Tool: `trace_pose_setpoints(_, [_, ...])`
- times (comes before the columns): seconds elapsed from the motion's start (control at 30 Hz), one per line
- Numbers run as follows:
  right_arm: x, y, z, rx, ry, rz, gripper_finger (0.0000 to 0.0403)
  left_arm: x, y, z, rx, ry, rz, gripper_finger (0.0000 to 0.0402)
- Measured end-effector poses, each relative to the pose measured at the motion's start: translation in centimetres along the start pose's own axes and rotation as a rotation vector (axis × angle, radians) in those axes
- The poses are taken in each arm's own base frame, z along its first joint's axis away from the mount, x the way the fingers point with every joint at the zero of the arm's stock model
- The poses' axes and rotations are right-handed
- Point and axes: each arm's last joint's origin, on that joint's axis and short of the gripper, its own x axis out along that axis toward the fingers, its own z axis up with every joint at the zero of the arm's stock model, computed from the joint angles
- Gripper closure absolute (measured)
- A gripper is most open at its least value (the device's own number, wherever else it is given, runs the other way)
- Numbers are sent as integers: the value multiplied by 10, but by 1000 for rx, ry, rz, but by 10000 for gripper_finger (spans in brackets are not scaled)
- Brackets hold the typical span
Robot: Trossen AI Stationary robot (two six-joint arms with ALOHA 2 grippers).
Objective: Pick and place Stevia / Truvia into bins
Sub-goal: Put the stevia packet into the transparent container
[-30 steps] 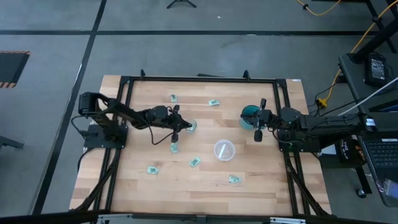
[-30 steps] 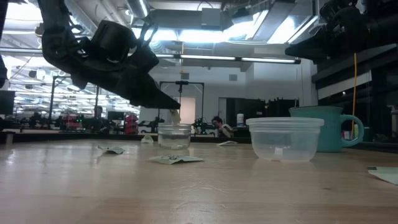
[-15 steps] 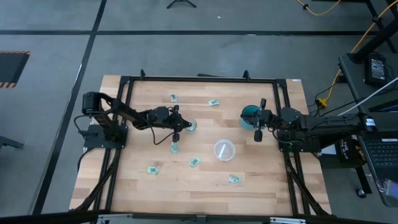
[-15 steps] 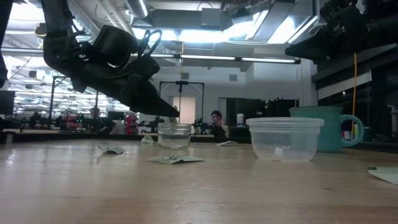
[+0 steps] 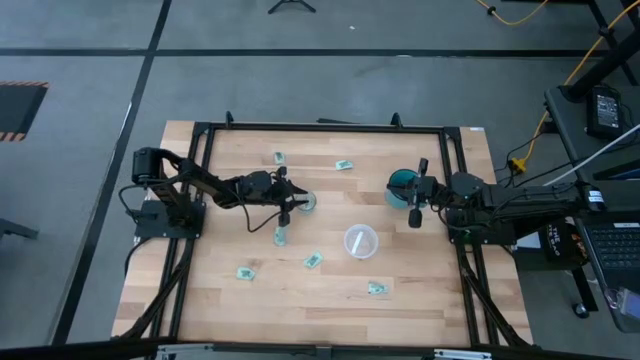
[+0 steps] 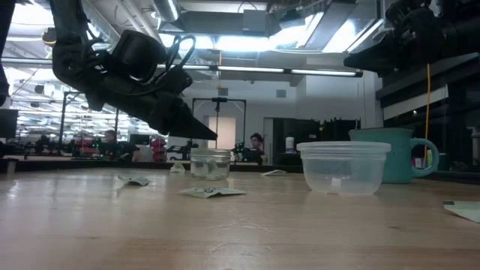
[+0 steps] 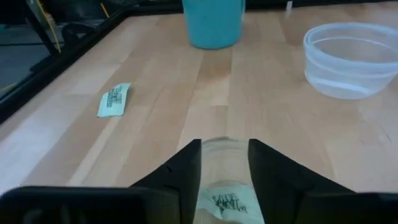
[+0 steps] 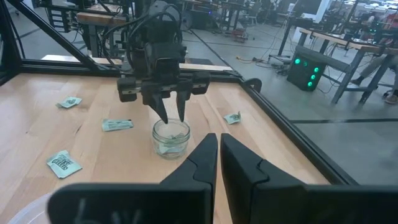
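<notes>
**Over the glass jar: left tool parted, packet inside**

Above the small clear glass jar (image 5: 304, 203), near the centre of the wooden surface (image 5: 330, 300), we see the left tool (image 8: 172, 116) hanging with its fingertips just over the rim. Its two dark fingers (image 7: 180, 171) stand apart and hold nothing. A light green Stevia packet (image 7: 225, 204) lies inside the jar, showing between those fingers in the left wrist view.

From the jar, the wider clear plastic cup (image 5: 360, 241) sits at about four o'clock in the high view, well apart, and a teal mug (image 5: 401, 183) stands at about three o'clock. More packets lie loose on the wood: one just below the jar at six o'clock (image 5: 280, 237), two toward twelve o'clock (image 5: 279, 157) (image 5: 344, 164), and three nearer the front edge (image 5: 244, 272) (image 5: 313, 261) (image 5: 376, 288).

The right tool (image 5: 414, 213) waits high above the mug, its fingers (image 8: 239, 165) drawn nearly together with nothing between them.
</notes>
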Motion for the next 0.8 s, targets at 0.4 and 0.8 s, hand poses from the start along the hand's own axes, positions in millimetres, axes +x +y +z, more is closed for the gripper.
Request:
trace_pose_setpoints(0.4, [0,0,0,0,0,0,377,-13,2,30,29,-121,11,255])
trace_pose_setpoints(0.8, [0,0,0,-3,0,0,377,-67,5,59,25,-38,42,254])
